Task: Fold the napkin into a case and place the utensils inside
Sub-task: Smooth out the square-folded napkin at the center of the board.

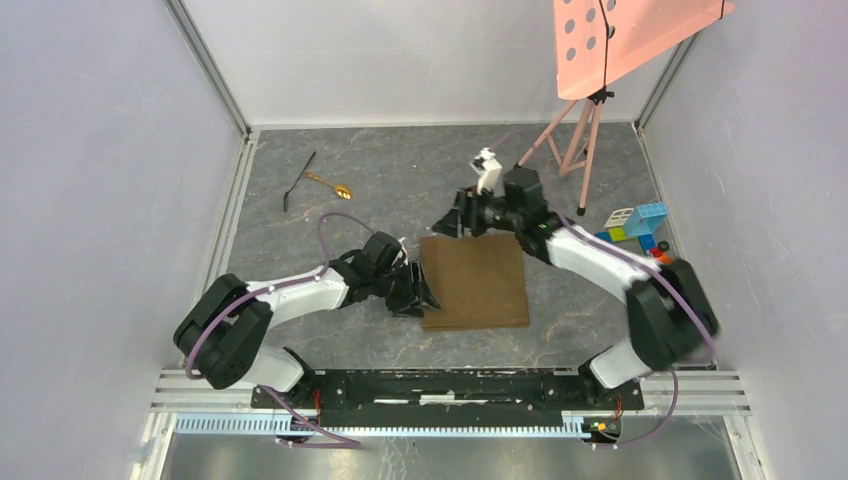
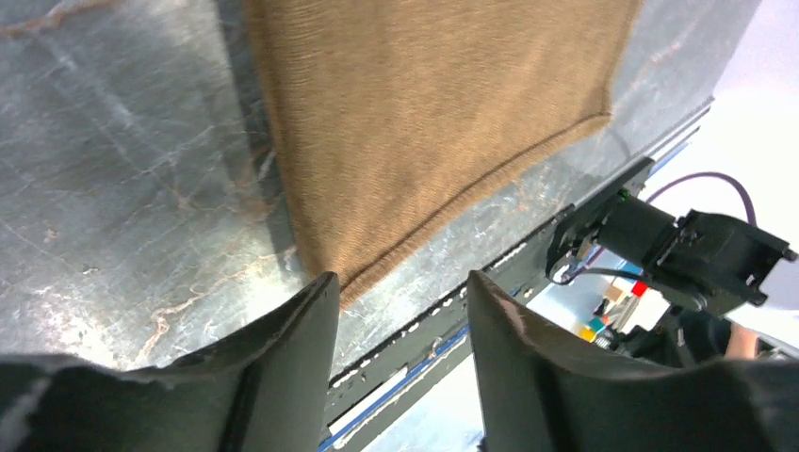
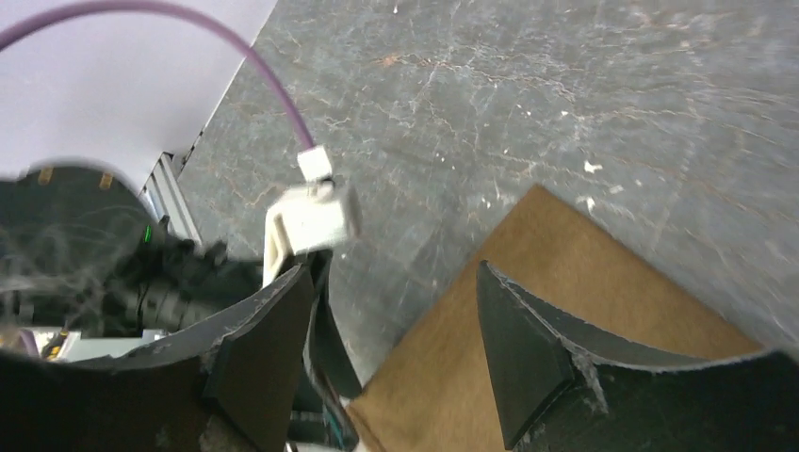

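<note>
Napkin of plain brown soft cloth (image 1: 475, 282) lay flat at the middle of a grey marbled tabletop (image 1: 600, 330), a squarish oblong, its near edge looking layered. The left gripper (image 2: 403, 287) sat low at the cloth's near-left corner, jaws apart and empty, the hem just ahead of one finger. The right gripper (image 3: 394, 278) hovered over the far-left corner, jaws likewise spread, holding nothing.

The small shiny gold spoon (image 1: 330, 184) and the thin black slender-handled utensil (image 1: 298, 182) lay close together on bare table, well apart from the cloth, toward the far left. Coloured toy blocks (image 1: 640, 228) sat by the right wall, near a pink perforated board on a stand (image 1: 625, 40).

Risk, as I judged it: the cloth was limp, so a pinch might catch only the top layer or drag the whole piece, leaving a skewed fold and a pocket too wide or too loose. The utensils lay thin and flat on hard stone, and could skid away from closing fingers.

No case had been formed; the cloth held nothing, and I saw no other container.
</note>
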You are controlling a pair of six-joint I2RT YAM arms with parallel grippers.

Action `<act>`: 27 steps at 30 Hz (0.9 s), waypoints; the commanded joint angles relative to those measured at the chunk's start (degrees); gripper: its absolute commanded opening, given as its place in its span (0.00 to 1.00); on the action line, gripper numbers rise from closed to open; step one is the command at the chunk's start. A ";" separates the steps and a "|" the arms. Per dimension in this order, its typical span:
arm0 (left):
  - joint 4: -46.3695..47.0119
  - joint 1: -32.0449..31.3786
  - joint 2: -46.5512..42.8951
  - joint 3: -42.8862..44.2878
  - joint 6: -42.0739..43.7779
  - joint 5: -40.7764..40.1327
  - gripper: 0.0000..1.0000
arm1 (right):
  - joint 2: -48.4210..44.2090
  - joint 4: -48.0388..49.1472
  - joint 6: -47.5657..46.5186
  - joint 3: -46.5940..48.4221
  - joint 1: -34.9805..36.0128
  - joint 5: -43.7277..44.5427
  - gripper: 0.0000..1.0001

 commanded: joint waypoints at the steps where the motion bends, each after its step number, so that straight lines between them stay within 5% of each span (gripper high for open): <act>1: -9.00 1.07 -6.33 5.40 6.05 -1.64 0.67 | -13.82 -9.77 -5.72 -11.88 -1.86 6.27 0.71; 6: -12.86 4.82 -7.59 7.76 9.75 -2.24 0.78 | -24.36 -19.70 -10.14 -21.55 -4.27 12.75 0.71; 10: -11.47 5.54 -3.75 9.75 10.77 -0.41 0.80 | -27.63 -17.89 -12.24 -25.73 -7.22 14.97 0.77; 17: -8.71 7.59 5.55 19.11 9.16 0.97 0.83 | -16.76 0.77 -0.33 -21.93 -12.94 -7.95 0.78; 21: -2.03 10.41 15.48 25.96 4.37 7.67 0.87 | -10.35 6.10 0.94 -18.42 -14.24 -7.58 0.81; 27: -3.90 10.80 24.59 35.98 3.83 4.41 0.87 | 0.42 4.67 -4.04 -15.03 -15.78 -1.77 0.81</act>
